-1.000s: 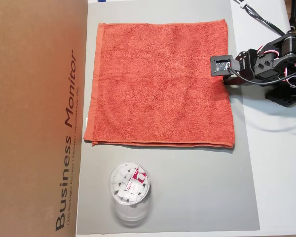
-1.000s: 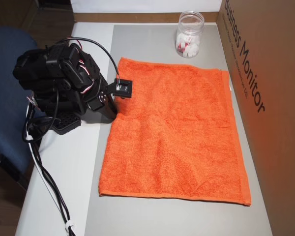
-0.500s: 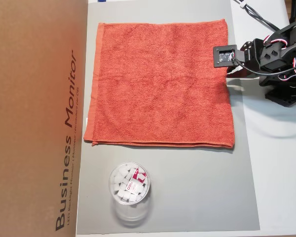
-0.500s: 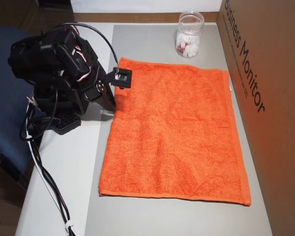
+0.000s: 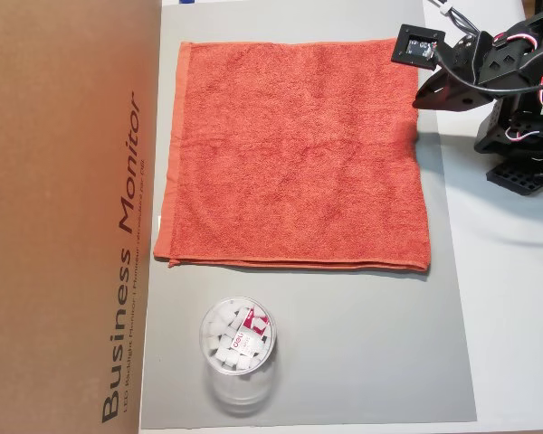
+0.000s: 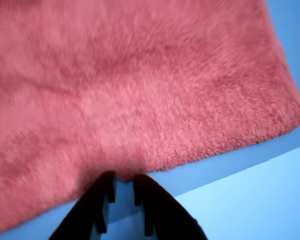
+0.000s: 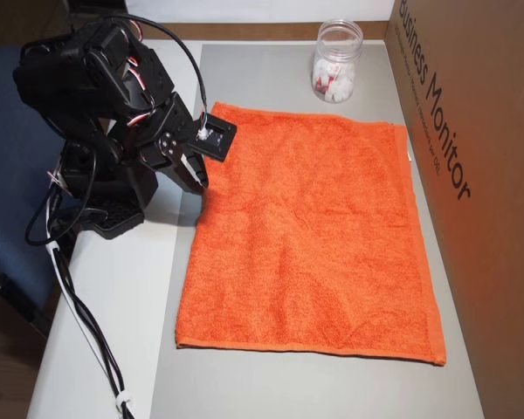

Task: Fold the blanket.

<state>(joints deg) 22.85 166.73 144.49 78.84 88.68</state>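
**One orange blanket lying flat, gripper at its edge**

There is one blanket (image 5: 294, 154), one arm with one gripper (image 7: 196, 179), one clear plastic jar (image 5: 238, 355) and one large cardboard box (image 5: 68, 217).

The blanket rests on a grey mat (image 5: 344, 353) that covers most of a white table (image 5: 516, 316). The box, printed "Business Monitor", runs along the mat's left side in an overhead view and along its right side in the other (image 7: 472, 175). In that second overhead view a blue chair (image 7: 9, 227) stands behind the arm's black base, and dark cables trail off the table's near edge. The jar (image 7: 336, 61), packed with small white pieces and something red, stands on the mat just beyond one short edge of the blanket, apart from it.

The blanket is terry cloth, orange-red and roughly rectangular, with a hemmed border. It is folded over in two layers with only faint creases, filling the middle of the mat.

In the wrist view the two dark fingers (image 6: 102, 205) are held slightly apart, with a narrow gap between them. Their tips are above the blanket's edge (image 6: 140, 100) and pinch no cloth
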